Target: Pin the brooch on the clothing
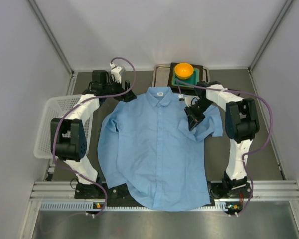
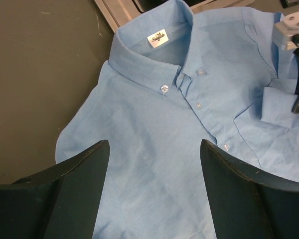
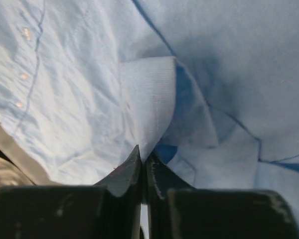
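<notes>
Clothing [image 1: 154, 149], one light blue shirt, was laid flat, front up and collar to the far side, on a dark grey surface [image 2: 35, 74] enclosed by white walls [image 1: 149, 30]. One white basket [image 1: 45, 144] was seen at the left edge, and one orange bowl [image 1: 184, 70] on one tray [image 1: 162, 74] beyond the collar. The left jaws were held spread above the shirt's shoulder. The right jaws were pressed together, pinching a fold of the shirt.

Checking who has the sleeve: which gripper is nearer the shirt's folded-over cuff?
Right. The right gripper is shut on the cuff, pinching its edge; the left gripper stands open by the opposite shoulder of the shirt, well apart from the cuff.
</notes>
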Motion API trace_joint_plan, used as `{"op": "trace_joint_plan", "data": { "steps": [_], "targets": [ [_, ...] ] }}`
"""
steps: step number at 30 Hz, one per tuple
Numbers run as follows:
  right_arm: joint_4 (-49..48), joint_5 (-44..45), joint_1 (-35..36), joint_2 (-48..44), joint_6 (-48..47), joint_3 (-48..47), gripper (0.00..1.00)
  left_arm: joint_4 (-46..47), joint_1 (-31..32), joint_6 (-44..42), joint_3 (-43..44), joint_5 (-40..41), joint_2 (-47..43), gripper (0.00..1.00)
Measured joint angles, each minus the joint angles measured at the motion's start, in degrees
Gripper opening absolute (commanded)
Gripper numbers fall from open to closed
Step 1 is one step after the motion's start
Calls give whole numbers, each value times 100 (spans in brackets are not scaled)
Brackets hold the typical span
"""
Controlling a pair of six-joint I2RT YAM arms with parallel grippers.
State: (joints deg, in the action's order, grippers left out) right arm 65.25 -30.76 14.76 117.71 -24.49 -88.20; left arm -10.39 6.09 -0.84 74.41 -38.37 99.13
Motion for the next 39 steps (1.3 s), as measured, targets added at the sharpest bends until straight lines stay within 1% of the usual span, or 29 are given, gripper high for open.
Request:
{"op": "trace_joint_plan", "data": {
  "steps": [3, 6, 8, 12, 13, 16, 20, 25, 31, 39],
  "targets": [
    [138, -70, -92, -225, 46, 11, 0, 4, 0, 2, -2, -7, 0, 78],
    [236, -20, -431, -892, 17, 22, 0, -4, 0, -37, -17, -31, -33, 78],
    [258, 87, -931, -1491, -9, -9, 0, -24, 0, -83, -35, -42, -72, 78],
    [245, 529, -2660, -2785, -256, -328, 0, -35, 0, -219, -98, -92, -284, 78],
    [201, 667, -3115, -3036, -345, -404, 0, -35, 0, -238, -114, -118, -328, 78],
    [24, 1091, -4177, -3652, -688, -455, 0, -33, 0, -271, -149, -199, -380, 78],
    [-363, 1537, -4892, -3965, -1150, -356, 0, -37, 0, -332, -190, -299, -380, 78],
    [-999, 1930, -5095, -3840, -1504, -94, 0, -85, 17, -411, -190, -339, -382, 78],
    [-2199, 2594, -5095, -3729, -2173, 262, 0, -170, 33, -538, -343, -295, -509, 78],
    [-3222, 2953, -5097, -3751, -2981, 398, 0, -216, 33, -551, -415, -271, -592, 78]
  ]
}}
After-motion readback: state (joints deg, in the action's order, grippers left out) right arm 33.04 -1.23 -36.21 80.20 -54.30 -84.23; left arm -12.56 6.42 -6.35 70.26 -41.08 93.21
